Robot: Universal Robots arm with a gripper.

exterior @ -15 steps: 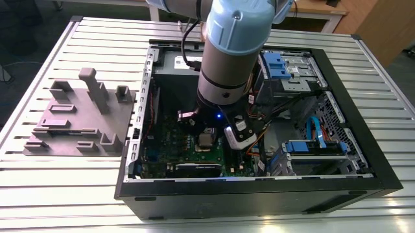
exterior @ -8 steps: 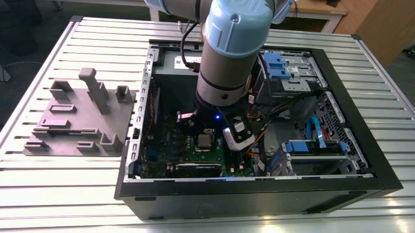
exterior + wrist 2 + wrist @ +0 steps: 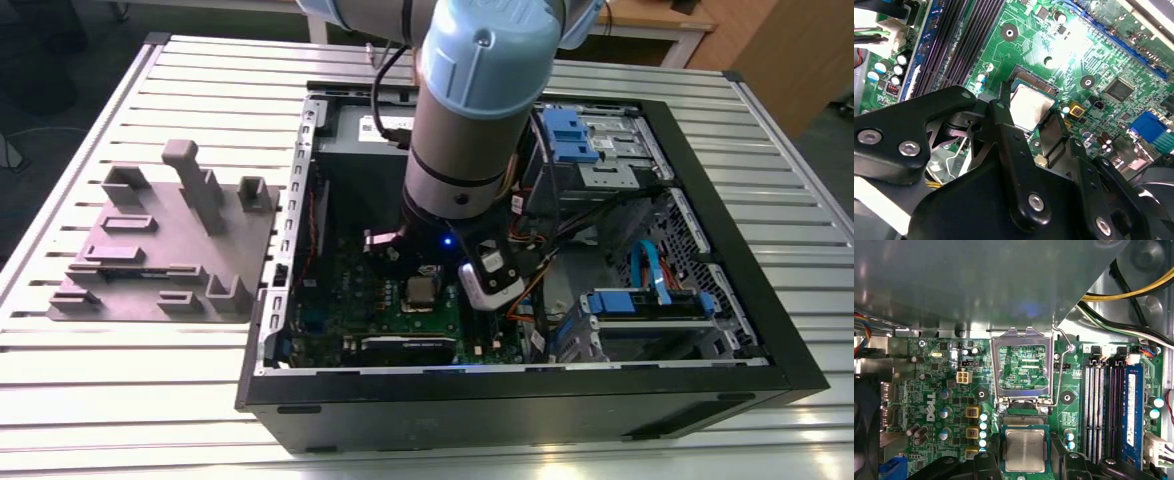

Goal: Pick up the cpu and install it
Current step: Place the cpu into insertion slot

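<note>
The cpu (image 3: 1025, 450) is a small silvery square with a pale rim, sitting between my two black fingers (image 3: 995, 447) in both wrist views. My gripper (image 3: 1030, 111) is shut on the cpu (image 3: 1029, 106), one finger against each of two opposite edges. It hangs low over the motherboard socket, whose gold contact strip (image 3: 1024, 420) shows just beyond the chip. The socket's silver lid frame (image 3: 1021, 337) stands flipped open. In the exterior view my gripper (image 3: 418, 285) reaches down inside the open computer case (image 3: 761, 330), over the green board.
Dark memory slots (image 3: 1104, 410) run beside the socket, and capacitors (image 3: 983, 432) stand on its other side. A large grey metal box (image 3: 979, 285) and cables (image 3: 1124, 315) rise close behind. A grey moulded plate (image 3: 147, 250) lies on the slatted table at the exterior view's left.
</note>
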